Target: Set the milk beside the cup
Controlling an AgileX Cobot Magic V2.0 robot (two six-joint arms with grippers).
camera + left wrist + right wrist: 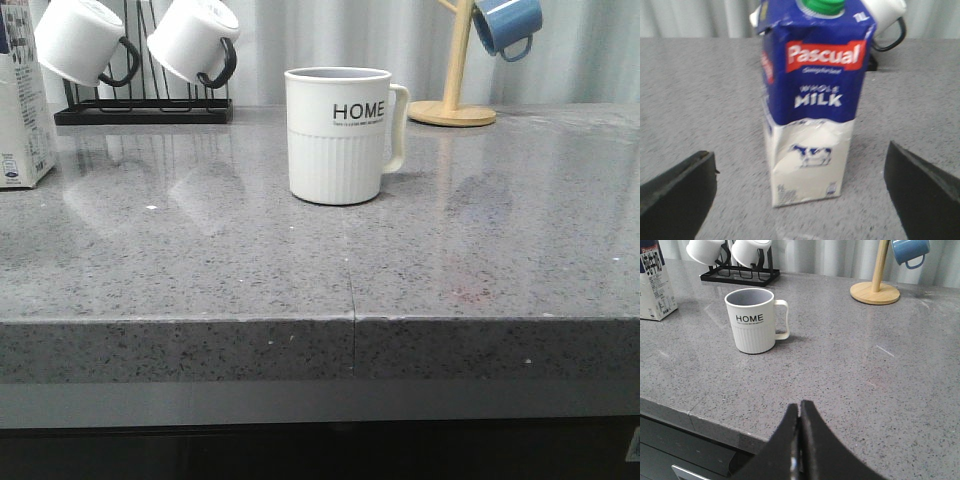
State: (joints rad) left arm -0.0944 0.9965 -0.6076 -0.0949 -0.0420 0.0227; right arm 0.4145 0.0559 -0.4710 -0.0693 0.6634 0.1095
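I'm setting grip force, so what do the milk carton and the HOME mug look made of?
Milk carton: likely coated paperboard, with creased, slightly dented panels and a green plastic-looking cap. HOME mug: probably glazed ceramic, with a smooth cream surface, a soft sheen and a ribbed lower half.

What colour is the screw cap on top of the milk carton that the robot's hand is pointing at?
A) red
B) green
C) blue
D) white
B: in the left wrist view the milk has a bright green cap above its dark blue top band, and it stands upright on the grey counter between the open fingers of the left gripper.
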